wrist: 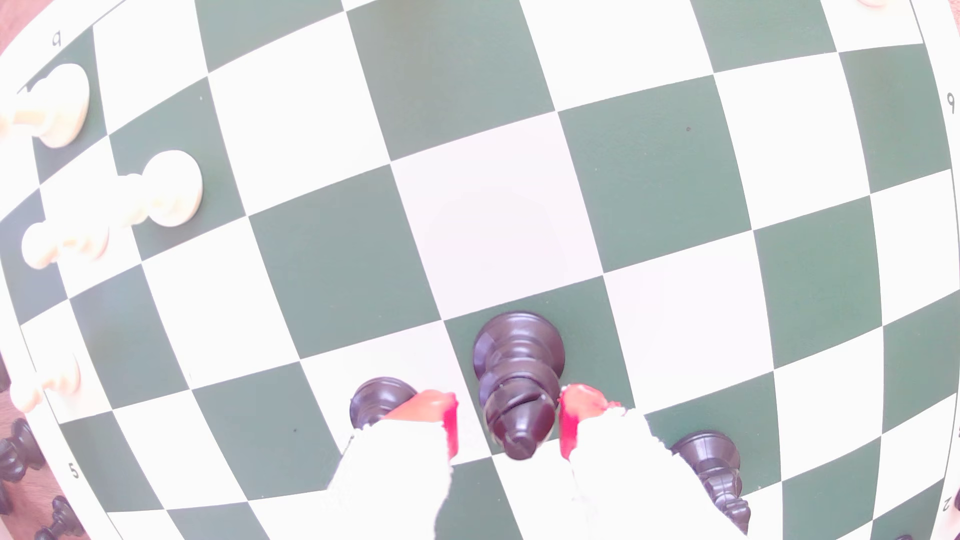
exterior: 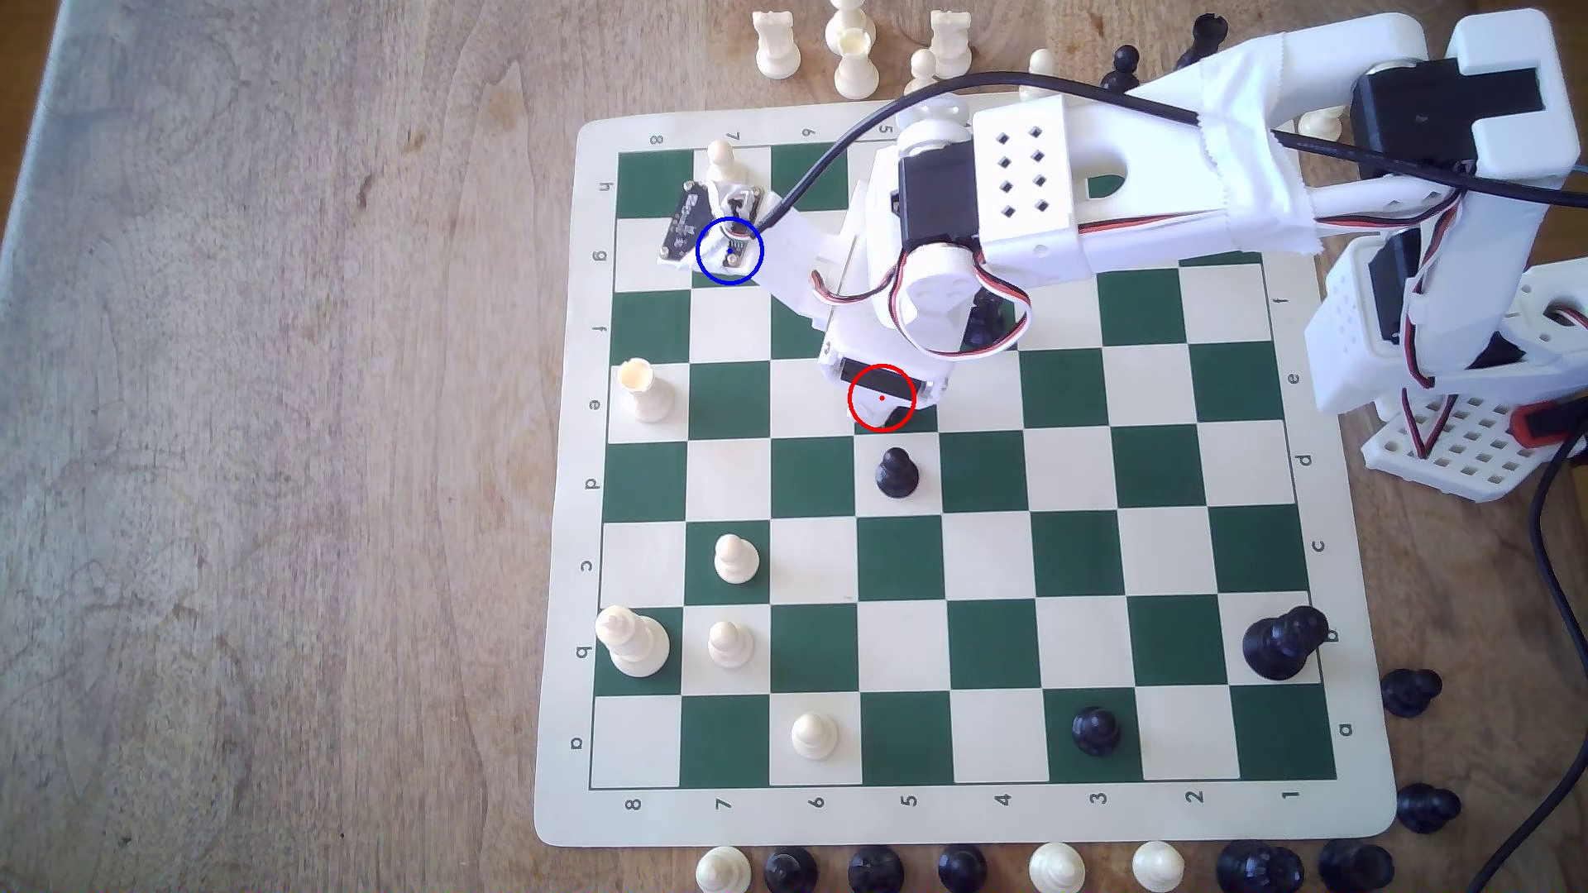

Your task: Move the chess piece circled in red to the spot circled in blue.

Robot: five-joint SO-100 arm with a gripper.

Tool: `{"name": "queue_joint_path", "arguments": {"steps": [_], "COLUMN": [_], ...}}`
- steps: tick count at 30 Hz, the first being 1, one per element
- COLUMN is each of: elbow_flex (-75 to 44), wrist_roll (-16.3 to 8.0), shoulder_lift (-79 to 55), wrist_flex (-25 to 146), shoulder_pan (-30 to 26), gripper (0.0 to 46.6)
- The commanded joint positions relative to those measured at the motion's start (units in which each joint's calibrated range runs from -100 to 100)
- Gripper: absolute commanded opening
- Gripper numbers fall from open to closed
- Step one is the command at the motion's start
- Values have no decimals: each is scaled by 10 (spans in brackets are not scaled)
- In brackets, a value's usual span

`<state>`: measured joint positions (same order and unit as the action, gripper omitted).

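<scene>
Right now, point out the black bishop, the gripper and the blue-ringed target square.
black bishop [wrist: 519, 384]: wrist view, on its body.
gripper [wrist: 509, 426]: wrist view, midway between fingertips.
blue-ringed target square [exterior: 729, 273]: exterior view, visible green edge.

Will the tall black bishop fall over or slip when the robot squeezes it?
The bishop looks glossy, so it might slip a little between the red fingertips. Its base is wide, so it probably stands steady on its green square, but it is tall and narrow at the top, so a sideways nudge there could tip it. It looks stiff.
</scene>
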<state>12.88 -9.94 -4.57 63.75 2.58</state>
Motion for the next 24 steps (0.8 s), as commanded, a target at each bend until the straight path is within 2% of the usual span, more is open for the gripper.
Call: {"name": "queue_joint_path", "arguments": {"steps": [1,9,15,21,24], "elbow_flex": [-5,-2,-2,-17,-112], "wrist_roll": [1,1,3,0,-4], "shoulder_lift": [2,2,3,18,18], "wrist_flex": [-5,-8,-8,8,79], "shoulder_pan": [-2,-2,-4,-6,0], "gripper": [107,88,3,3,3]}}
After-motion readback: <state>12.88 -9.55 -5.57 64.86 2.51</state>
